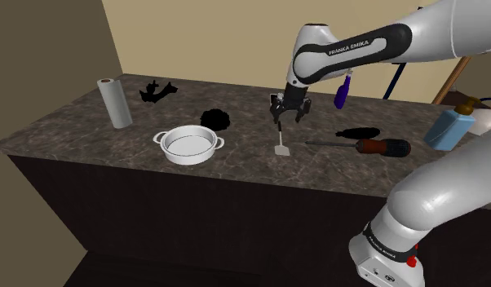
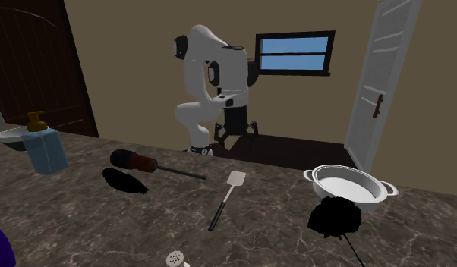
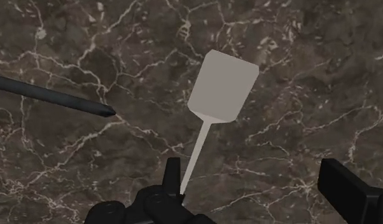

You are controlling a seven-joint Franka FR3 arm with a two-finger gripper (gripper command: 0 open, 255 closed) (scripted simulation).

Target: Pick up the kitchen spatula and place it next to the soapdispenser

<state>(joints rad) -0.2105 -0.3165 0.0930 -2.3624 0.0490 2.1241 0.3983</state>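
The spatula (image 1: 281,149) lies flat on the dark marble counter (image 1: 89,130), its pale square blade towards the front edge and its thin handle pointing back. My gripper (image 1: 290,117) hovers open just over the handle's far end. In the wrist view the spatula (image 3: 221,88) has its handle running in beside one finger (image 3: 171,175), and the other finger (image 3: 349,188) stands well apart from it, so nothing is clasped. The blue soap dispenser (image 1: 448,127) with a brown pump stands at the shoulder view's far right. Across the table I see the spatula (image 2: 234,180), the soap dispenser (image 2: 46,149) and the gripper (image 2: 236,133).
A screwdriver (image 1: 374,147) and a black lump (image 1: 356,133) lie between spatula and dispenser; the screwdriver's shaft (image 3: 50,95) points at the blade. A white pot (image 1: 187,144), another black lump (image 1: 217,118) and a paper roll (image 1: 115,103) sit to the shoulder view's left. A bowl (image 2: 14,136) stands behind the dispenser.
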